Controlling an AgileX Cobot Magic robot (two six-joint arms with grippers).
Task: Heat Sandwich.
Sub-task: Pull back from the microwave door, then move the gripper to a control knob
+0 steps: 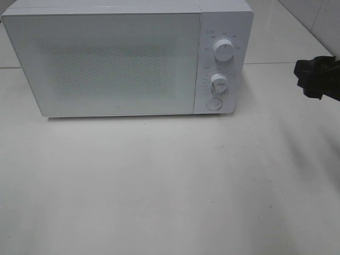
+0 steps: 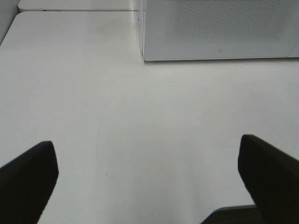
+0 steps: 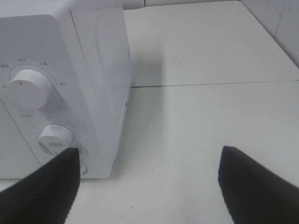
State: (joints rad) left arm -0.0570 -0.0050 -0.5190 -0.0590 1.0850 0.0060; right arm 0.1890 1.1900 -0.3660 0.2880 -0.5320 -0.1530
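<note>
The sandwich is out of view in every frame. A white microwave (image 1: 117,61) stands at the back of the table with its door closed. Its control panel carries two knobs, the upper knob (image 1: 223,51) above the lower knob (image 1: 218,82), and a round button (image 1: 214,102) at the bottom. My right gripper (image 1: 319,77) hovers at the right edge, to the right of the panel. In the right wrist view that gripper (image 3: 147,151) is open and empty, facing the microwave's right front corner (image 3: 110,93). My left gripper (image 2: 145,142) is open and empty over bare table, with the microwave's door (image 2: 219,28) ahead.
The white tabletop (image 1: 159,186) stretches in front of the microwave. A seam in the surface (image 3: 210,85) runs behind and to the right of the microwave. Tiled wall (image 1: 319,16) shows at the back right.
</note>
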